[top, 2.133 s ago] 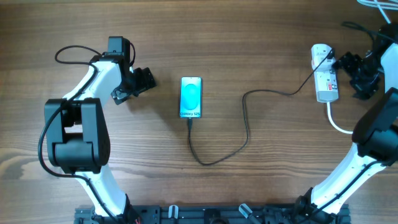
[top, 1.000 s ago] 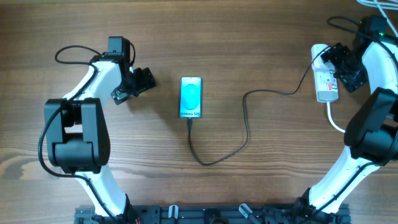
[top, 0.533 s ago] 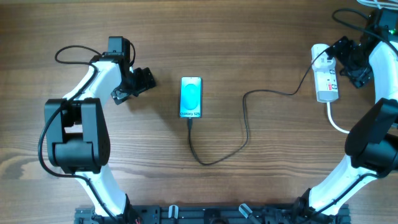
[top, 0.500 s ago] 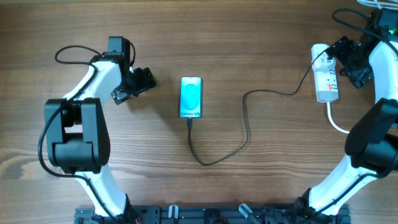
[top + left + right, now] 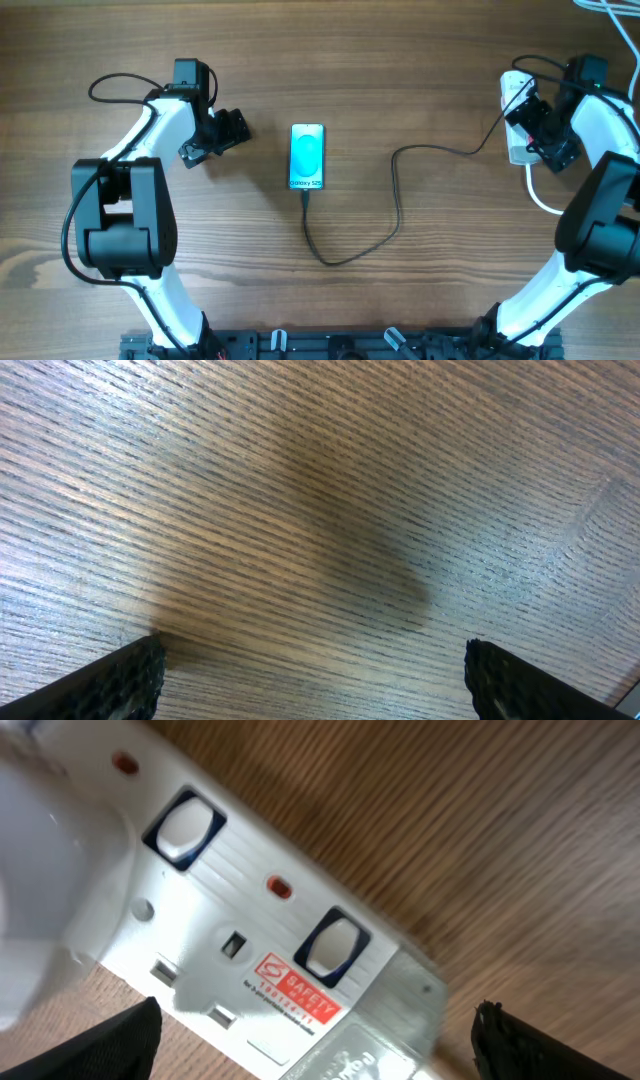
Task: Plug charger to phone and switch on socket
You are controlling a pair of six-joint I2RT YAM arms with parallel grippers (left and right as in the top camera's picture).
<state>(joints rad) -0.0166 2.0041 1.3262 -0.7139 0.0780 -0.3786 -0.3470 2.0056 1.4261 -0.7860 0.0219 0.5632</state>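
Note:
The phone [image 5: 307, 156] lies flat mid-table with its cyan screen lit. The charger cable [image 5: 396, 190] runs from the phone's near end, loops toward the front, and rises to the far end of the white socket [image 5: 512, 90] at the right. My right gripper [image 5: 536, 122] hovers open over the socket. In the right wrist view the socket [image 5: 250, 920] shows two white rocker switches, small red markings and a red safety sticker, with the open fingertips [image 5: 315, 1032] on either side of its near end. My left gripper [image 5: 226, 131] is open and empty over bare wood [image 5: 315, 675].
The socket's thick white cord [image 5: 541, 201] curves toward the front right beside my right arm. A blurred white body [image 5: 30, 870] sits at the socket's far end in the right wrist view. Thin white cables [image 5: 610, 15] lie at the far right corner.
My right gripper has shifted slightly from near the socket's right edge to over it. The left arm, phone and cable have not moved.

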